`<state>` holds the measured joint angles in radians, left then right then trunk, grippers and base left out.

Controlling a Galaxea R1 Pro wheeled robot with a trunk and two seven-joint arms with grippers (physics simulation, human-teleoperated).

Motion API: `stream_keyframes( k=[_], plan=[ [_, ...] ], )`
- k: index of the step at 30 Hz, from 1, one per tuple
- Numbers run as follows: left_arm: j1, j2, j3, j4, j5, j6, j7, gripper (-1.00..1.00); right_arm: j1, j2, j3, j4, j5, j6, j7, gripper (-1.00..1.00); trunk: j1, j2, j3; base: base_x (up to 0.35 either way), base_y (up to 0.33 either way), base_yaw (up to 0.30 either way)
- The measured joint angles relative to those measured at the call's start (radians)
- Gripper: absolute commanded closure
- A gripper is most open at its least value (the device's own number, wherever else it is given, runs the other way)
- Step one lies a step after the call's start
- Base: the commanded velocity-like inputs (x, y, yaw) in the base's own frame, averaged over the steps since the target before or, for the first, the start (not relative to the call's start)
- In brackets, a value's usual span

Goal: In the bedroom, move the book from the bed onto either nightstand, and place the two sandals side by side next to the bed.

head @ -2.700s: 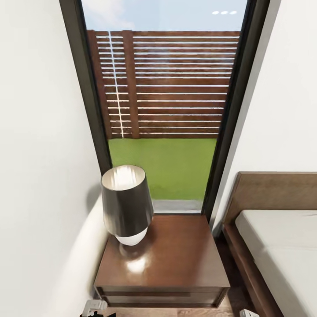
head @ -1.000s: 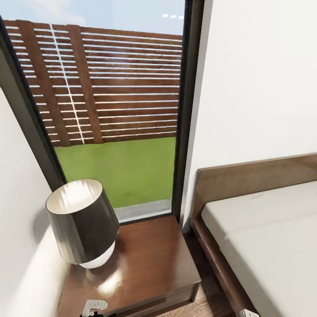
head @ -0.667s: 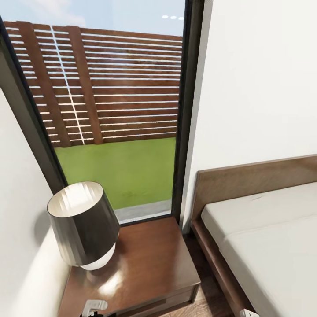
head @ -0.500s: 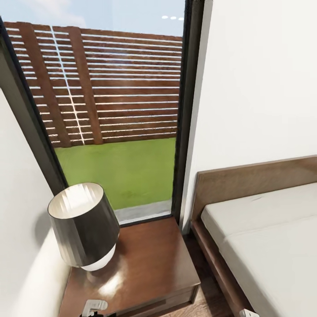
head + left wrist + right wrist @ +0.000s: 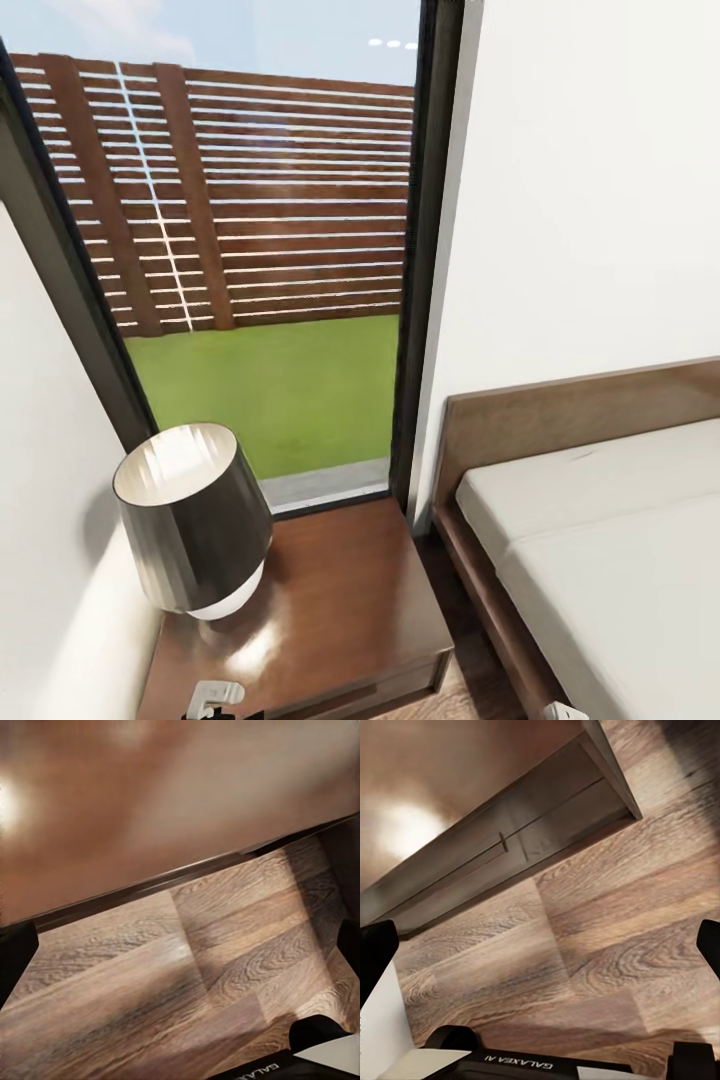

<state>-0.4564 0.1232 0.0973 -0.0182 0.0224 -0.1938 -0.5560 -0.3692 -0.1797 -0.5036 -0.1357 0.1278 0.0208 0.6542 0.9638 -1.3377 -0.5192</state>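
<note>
Lamp [image 5: 192,520] at far left, dark shade, on the nightstand [image 5: 330,600]. Nightstand sits below the window [image 5: 260,260], fence and grass outside. Bed [image 5: 600,540] to the right, just beside the nightstand, a narrow strip of floor [image 5: 470,640] between them; mattress bare where visible. No book or sandals here.

My left gripper [image 5: 180,945]: fingers wide apart at the frame edges, nothing between, above plank floor at the nightstand's edge. My right gripper [image 5: 540,952]: also wide, empty, facing the drawer front [image 5: 510,847].
</note>
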Motion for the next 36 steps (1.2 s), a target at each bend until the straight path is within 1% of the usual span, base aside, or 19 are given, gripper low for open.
stream_keyframes(
  k=[15,23,36],
  plan=[
    [0.0,-0.001,0.0,0.0,0.0,0.0,0.0,-1.0,0.0,0.0,0.0,0.0,0.001,0.0,0.0,-1.0,-0.058,0.105,0.047,0.0,0.0,0.0],
    [0.0,-0.013,0.0,0.0,0.0,0.0,0.001,-1.0,0.0,0.0,0.0,0.0,0.0,0.0,0.0,-1.0,-0.088,0.161,0.072,0.0,0.0,0.0],
    [0.0,-0.015,0.0,0.0,0.0,0.0,0.002,-1.0,0.0,0.0,0.0,0.0,0.0,0.0,0.0,-1.0,-0.138,0.252,0.113,0.0,0.0,0.0]
  ],
)
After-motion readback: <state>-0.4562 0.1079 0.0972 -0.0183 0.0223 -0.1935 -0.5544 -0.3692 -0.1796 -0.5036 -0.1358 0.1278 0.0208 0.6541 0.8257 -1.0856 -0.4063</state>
